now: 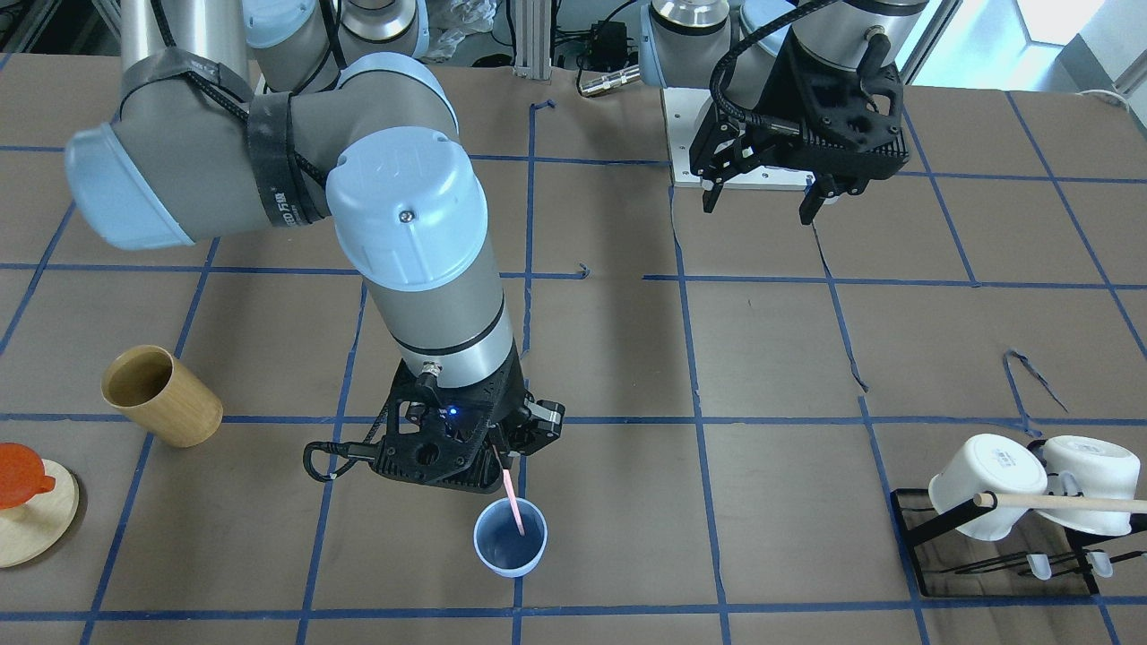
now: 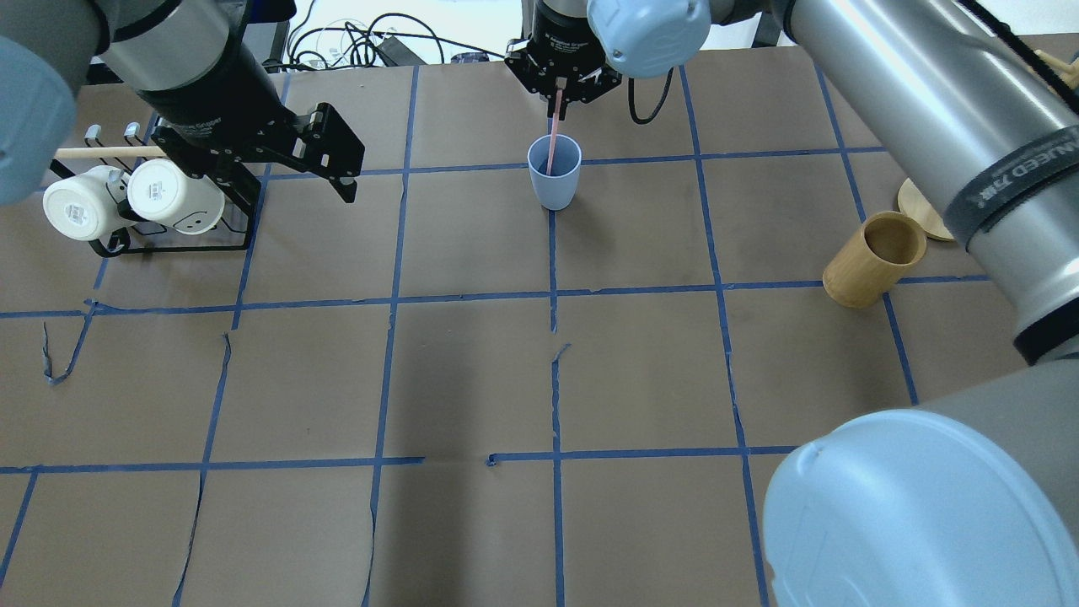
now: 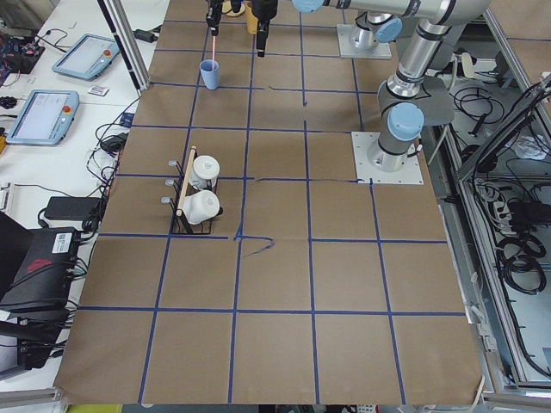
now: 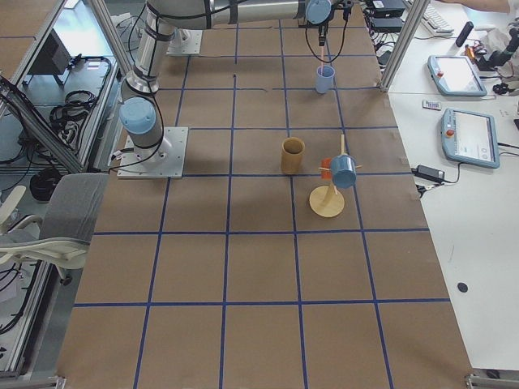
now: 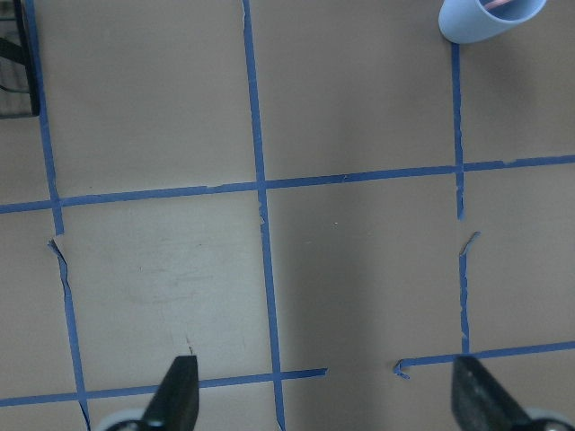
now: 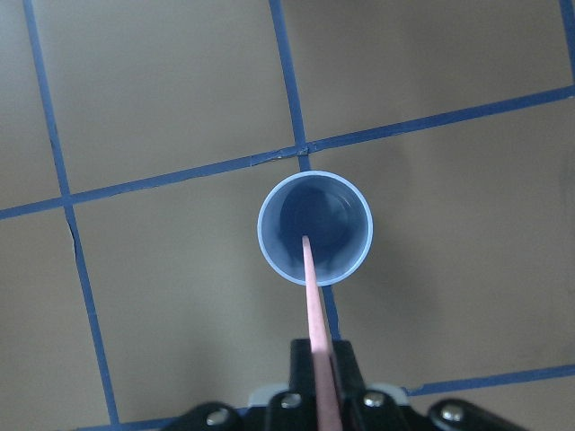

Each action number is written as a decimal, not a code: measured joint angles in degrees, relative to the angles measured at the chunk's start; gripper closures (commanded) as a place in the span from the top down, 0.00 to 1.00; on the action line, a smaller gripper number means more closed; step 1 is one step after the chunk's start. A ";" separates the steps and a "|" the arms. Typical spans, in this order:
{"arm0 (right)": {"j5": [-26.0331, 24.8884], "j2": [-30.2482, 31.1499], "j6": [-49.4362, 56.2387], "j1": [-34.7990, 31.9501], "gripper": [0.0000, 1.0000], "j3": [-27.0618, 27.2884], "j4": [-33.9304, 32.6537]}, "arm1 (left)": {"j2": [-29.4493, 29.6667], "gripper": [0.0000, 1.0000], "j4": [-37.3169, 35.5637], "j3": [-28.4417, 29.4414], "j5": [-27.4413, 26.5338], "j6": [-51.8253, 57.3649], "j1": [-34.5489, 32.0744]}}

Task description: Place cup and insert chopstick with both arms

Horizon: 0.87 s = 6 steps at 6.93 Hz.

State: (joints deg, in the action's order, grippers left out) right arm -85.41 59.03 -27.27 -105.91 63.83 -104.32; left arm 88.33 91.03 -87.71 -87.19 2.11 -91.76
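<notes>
The light-blue cup (image 1: 510, 548) stands upright on the brown table, on a blue tape line; it also shows in the overhead view (image 2: 554, 181) and in the right wrist view (image 6: 328, 208). My right gripper (image 1: 498, 455) is shut on the top of the pale-pink chopstick (image 1: 513, 503) and hangs just above the cup. The chopstick (image 6: 314, 296) is slightly tilted, with its lower end inside the cup. My left gripper (image 1: 757, 210) is open and empty, high over bare table near its base. In the left wrist view (image 5: 328, 404) its fingers (image 5: 180, 395) stand wide apart, with the cup (image 5: 485, 22) far ahead.
A tan wooden cup (image 1: 161, 396) stands on the robot's right side of the table. A round wooden stand (image 1: 31, 528) holds an orange piece beside it. A black rack (image 1: 986, 555) with two white mugs (image 1: 986, 484) and a wooden rod (image 1: 1075, 503) stands on the robot's left.
</notes>
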 measured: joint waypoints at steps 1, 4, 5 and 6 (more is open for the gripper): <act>-0.03 0.09 -0.04 0.01 0.77 0.33 -0.67 | -0.01 1.00 -0.02 0.00 0.00 0.00 0.00; -0.51 1.59 0.59 0.54 0.80 -1.38 2.24 | -0.06 1.00 0.00 0.00 0.02 0.00 0.00; -2.25 2.99 3.08 0.86 0.80 -2.59 6.46 | -0.08 1.00 0.01 0.00 0.01 0.00 0.00; -4.67 5.12 8.60 1.54 0.80 -2.77 11.10 | -0.09 1.00 0.02 0.00 0.00 0.00 0.00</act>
State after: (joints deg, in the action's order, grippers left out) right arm -90.08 64.15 -18.67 -104.37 61.06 -93.22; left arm 88.24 91.05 -87.72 -87.19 2.11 -91.76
